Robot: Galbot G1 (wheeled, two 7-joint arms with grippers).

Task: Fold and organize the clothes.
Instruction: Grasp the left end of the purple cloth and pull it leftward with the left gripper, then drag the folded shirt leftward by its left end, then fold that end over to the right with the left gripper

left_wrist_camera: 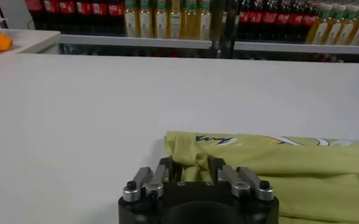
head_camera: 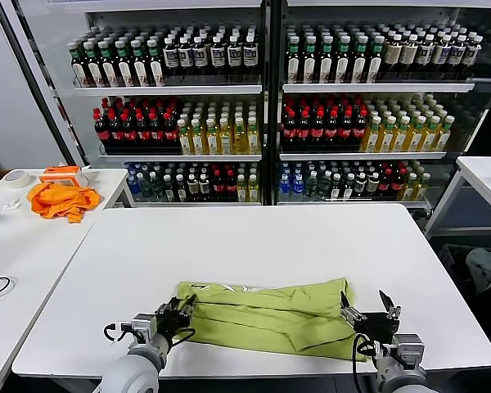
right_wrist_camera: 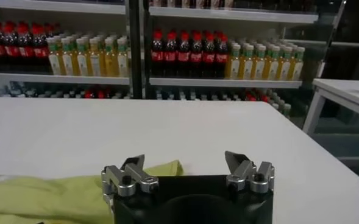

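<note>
Orange cloth (head_camera: 62, 200) on side table (head_camera: 16, 246), far left. Left gripper (head_camera: 177, 313) at near worktop (head_camera: 254, 246) edge, closing on T-shirt (head_camera: 270, 315) left end (fabric bunched between fingers). T-shirt folded into long band, white print along far edge. Right gripper (head_camera: 367, 309) at T-shirt's right end, spread wide, apparently not gripping.

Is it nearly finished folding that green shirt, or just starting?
Partway, I'd judge. The yellow-green cotton T-shirt already lies folded lengthwise into a long band on the white table, a strip of white print showing along its far edge. The left gripper is closing on one end; the right gripper sits open at the other end. Folding the band shorter and tidying it away remain.
</note>
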